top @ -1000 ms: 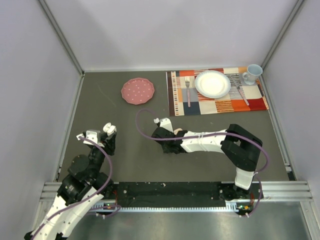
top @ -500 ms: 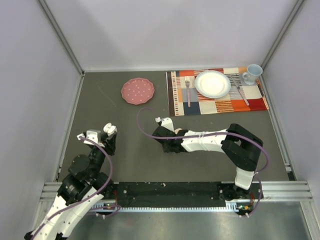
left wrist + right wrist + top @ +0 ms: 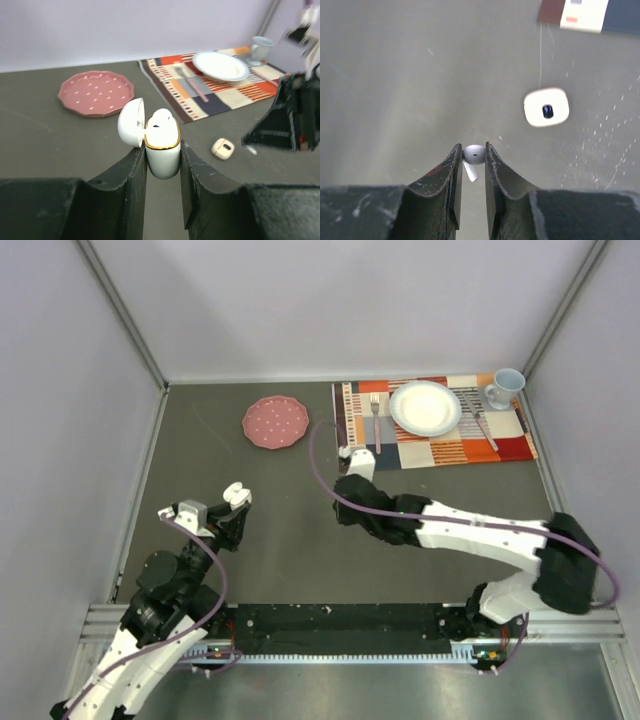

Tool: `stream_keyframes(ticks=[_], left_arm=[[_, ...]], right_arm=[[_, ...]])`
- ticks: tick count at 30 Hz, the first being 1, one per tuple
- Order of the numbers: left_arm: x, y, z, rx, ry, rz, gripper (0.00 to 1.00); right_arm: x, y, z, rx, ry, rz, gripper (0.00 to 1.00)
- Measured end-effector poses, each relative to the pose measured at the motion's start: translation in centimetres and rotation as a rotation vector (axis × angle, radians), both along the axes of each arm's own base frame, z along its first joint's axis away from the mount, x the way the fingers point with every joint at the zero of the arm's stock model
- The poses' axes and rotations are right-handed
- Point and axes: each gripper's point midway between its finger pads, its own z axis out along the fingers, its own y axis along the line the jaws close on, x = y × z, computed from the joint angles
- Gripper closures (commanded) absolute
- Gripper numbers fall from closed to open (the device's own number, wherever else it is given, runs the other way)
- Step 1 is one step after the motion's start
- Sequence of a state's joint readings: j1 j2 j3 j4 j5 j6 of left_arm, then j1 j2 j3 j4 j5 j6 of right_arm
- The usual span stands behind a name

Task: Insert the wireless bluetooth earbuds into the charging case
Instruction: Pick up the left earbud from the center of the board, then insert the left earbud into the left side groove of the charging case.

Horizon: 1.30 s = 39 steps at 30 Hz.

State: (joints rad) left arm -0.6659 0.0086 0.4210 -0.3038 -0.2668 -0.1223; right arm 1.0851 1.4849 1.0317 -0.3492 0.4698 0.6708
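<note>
We have the left gripper (image 3: 163, 156) clamped on the open charging case (image 3: 162, 145), held off the table with one earbud (image 3: 161, 120) seemingly seated already, and the right gripper (image 3: 472, 156) pinched shut on a second earbud (image 3: 474, 153), well apart from the case — carrying it over and inserting it remain.

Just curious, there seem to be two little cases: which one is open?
The case held upright in the left gripper: its lid is flipped back. The other case lies flat on the table, no lid raised.
</note>
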Motion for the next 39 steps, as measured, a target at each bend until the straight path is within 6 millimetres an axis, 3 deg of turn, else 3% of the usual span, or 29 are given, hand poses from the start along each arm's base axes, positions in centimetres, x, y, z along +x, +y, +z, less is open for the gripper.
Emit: stream_keyframes(ticks=[7, 14, 18, 26, 31, 39], left_arm=[[-0.3, -3.4, 2.6, -0.102, -0.089, -0.16, 1.0], [0.1, -8.0, 2.3, -0.102, -0.098, -0.347, 1.0], [0.1, -10.0, 2.9, -0.11, -0.126, -0.437, 1.0], [-0.6, -11.4, 4.7, -0.138, -0.231, -0.525, 1.0], [-1.0, -11.7, 5.2, -0.146, -0.27, -0.551, 1.0], [-1.3, -11.9, 5.6, -0.148, -0.302, -0.571, 1.0]], right_arm=[[0.4, -1.6, 13.4, 0.37, -0.292, -0.017, 1.0], [-1.2, -2.0, 20.9, 0.637, -0.485, 0.029, 1.0], [-3.1, -0.8, 22.8, 0.737, -0.561, 0.094, 1.0], [-5.3, 0.5, 27.1, 0.891, -0.688, 0.169, 1.0], [-5.7, 1.8, 27.4, 0.912, -0.716, 0.21, 1.0], [-6.4, 4.5, 26.1, 0.883, -0.705, 0.304, 1.0]])
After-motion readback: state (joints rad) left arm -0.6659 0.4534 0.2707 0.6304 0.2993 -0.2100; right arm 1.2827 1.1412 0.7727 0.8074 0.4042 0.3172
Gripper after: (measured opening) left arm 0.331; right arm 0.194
